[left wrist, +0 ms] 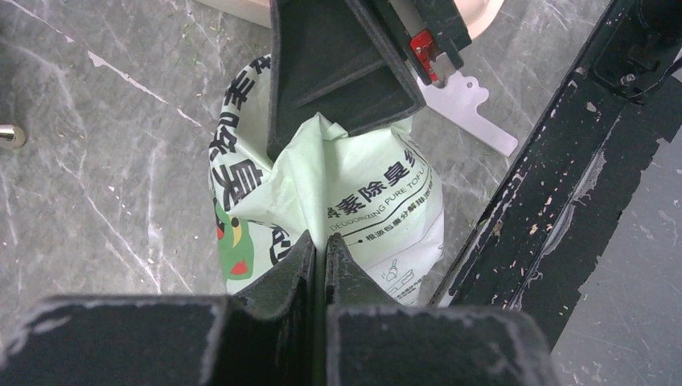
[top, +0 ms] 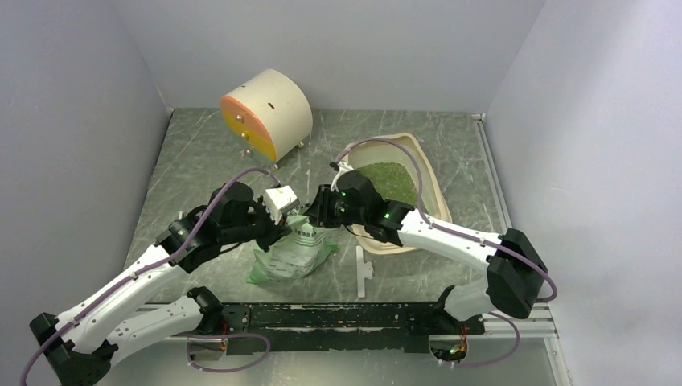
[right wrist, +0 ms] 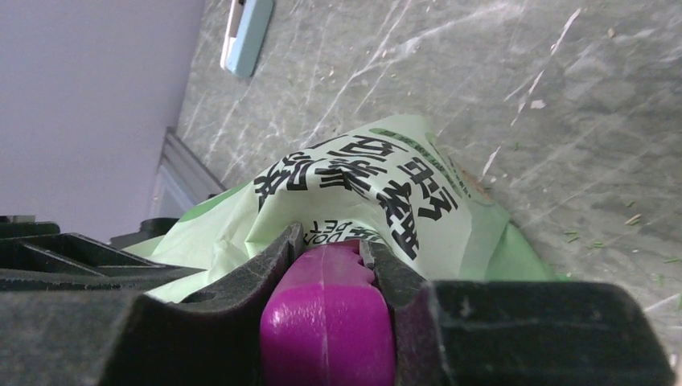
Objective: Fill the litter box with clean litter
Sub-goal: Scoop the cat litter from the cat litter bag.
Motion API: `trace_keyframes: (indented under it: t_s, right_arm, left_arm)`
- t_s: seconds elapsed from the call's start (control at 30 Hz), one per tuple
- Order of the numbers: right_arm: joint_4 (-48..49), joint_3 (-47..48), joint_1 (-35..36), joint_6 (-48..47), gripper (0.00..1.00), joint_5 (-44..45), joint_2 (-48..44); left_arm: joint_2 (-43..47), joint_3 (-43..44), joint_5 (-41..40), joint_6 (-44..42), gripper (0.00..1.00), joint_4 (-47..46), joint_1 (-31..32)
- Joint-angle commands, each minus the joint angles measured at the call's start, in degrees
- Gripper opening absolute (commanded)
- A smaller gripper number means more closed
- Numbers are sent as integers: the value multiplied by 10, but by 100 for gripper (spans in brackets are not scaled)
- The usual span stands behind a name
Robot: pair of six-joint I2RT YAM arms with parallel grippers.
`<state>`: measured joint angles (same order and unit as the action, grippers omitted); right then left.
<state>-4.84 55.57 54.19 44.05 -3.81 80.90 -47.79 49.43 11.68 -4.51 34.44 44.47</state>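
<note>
The top camera looks down from above and behind the arm bases (top: 205, 310), far enough to take in the whole table (top: 201, 153). The left wrist camera looks steeply down past its fingers (left wrist: 281, 273), close on the green bag (left wrist: 362, 193). The right wrist camera sits low, facing across the tabletop, close behind the same bag; all three views share it.

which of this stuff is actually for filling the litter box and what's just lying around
For the job:
- litter box
- clean litter, some lying in the box
- litter bag, pinched by the left gripper
- magenta cutter, held in the right gripper

Just lying about:
- cream cabinet with an orange face
- flat white plastic piece near the bag
</note>
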Motion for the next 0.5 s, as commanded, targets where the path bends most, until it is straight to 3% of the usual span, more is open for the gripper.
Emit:
trace_keyframes:
  t_s: [0.0, 0.13, 0.33, 0.47]
  right_arm:
    - [63, -64, -4, 62, 0, -179, -2]
    - [120, -96, -37, 103, 0, -215, -42]
    - [-112, 0, -26, -26, 0, -46, -42]
    - [-145, 12, 17, -52, 0, -4, 14]
  left_arm:
    - [4, 8, 16, 6, 5, -46, 4]
    - [7, 12, 21, 3, 5, -47, 4]
    - [14, 7, 52, 7, 5, -65, 4]
    - [7, 6, 48, 14, 5, -70, 4]
